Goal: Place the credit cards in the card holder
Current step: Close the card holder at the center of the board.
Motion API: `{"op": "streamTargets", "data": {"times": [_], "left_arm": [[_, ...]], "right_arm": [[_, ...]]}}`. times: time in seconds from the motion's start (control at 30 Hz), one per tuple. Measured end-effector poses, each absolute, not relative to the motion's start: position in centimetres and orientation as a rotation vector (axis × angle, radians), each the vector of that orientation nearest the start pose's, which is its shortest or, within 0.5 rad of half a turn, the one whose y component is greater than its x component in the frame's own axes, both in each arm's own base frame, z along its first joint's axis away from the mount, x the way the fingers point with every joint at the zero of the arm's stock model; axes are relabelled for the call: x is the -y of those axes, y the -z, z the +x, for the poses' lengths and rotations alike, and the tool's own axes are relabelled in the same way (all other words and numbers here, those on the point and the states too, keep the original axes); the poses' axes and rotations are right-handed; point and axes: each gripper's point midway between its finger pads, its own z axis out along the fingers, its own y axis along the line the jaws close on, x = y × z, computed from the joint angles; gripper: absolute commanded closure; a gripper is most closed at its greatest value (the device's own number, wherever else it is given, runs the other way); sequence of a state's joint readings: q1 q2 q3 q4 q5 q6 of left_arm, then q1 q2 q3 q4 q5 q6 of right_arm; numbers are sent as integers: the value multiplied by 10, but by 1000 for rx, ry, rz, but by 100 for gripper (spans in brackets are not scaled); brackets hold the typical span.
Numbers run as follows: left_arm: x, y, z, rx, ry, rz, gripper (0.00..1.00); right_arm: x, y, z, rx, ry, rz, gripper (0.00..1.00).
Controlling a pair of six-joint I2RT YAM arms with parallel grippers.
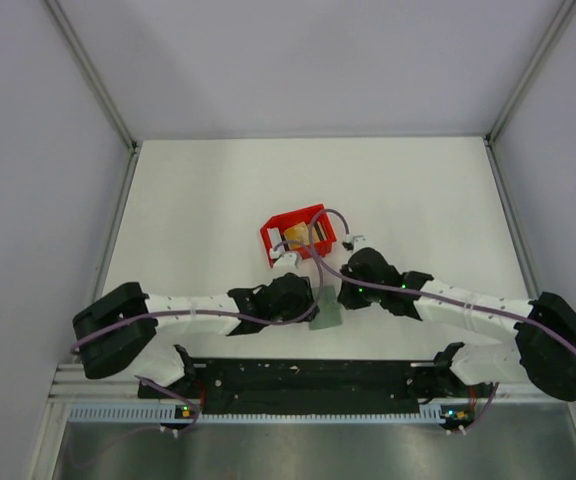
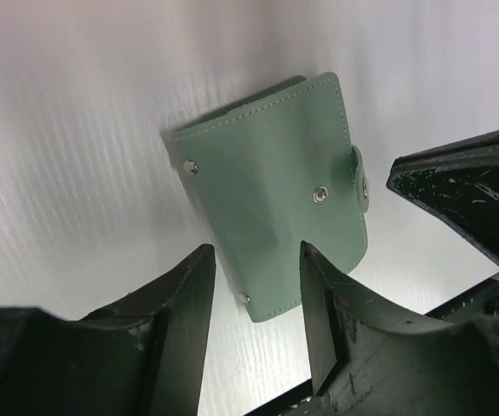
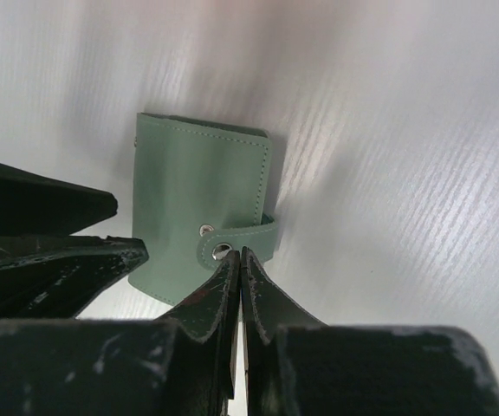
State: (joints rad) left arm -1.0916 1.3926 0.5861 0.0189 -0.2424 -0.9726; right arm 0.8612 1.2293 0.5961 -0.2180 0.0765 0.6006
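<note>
Right gripper (image 3: 237, 257): black fingers pressed together, their tips meeting at the metal snap (image 3: 222, 252) of the closing strap (image 3: 251, 234). I cannot tell whether they pinch the strap's edge or only touch it.

Left gripper (image 2: 254, 269): fingers apart, holding nothing, straddling the near corner of the small flat grey-green folding card holder (image 2: 275, 186).

The holder lies flat on the white table (image 1: 198, 200), between the two grippers and just in front of the arm bases. It is folded shut, with the strap wrapped round its free edge and unsnapped. No light blue inside shows in either wrist view.

Beyond the grippers, farther up the table, stands a red plastic bin (image 1: 290, 213). Thin tan rectangular credit cards (image 1: 297, 237) lie inside it, too small in the overhead view for me to count.

Progress, as I judge it: no card is in the holder, and both arms are placed at the holder for the opening step. Left to do:
- move the loose strap aside
- unfold the holder and keep it steady
- lift the cards from the bin one at a time
- slide each into a pocket
</note>
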Motion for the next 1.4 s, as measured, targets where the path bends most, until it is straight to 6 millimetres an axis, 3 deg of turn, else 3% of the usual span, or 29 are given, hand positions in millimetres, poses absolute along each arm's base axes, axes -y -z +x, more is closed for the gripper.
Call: {"op": "streamTargets", "data": {"times": [0.23,0.67,1.4], "left_arm": [[305,-27,174,-2485,651,28,57],[321,-26,180,-2474,688,21,59],[321,-26,181,-2477,692,19,62]], "right_arm": [[-240,-49,193,-2497,-595,-286,99],[-245,-36,188,-2541,-623,-324,99],[-248,-33,191,-2549,-625,-332,99]]}}
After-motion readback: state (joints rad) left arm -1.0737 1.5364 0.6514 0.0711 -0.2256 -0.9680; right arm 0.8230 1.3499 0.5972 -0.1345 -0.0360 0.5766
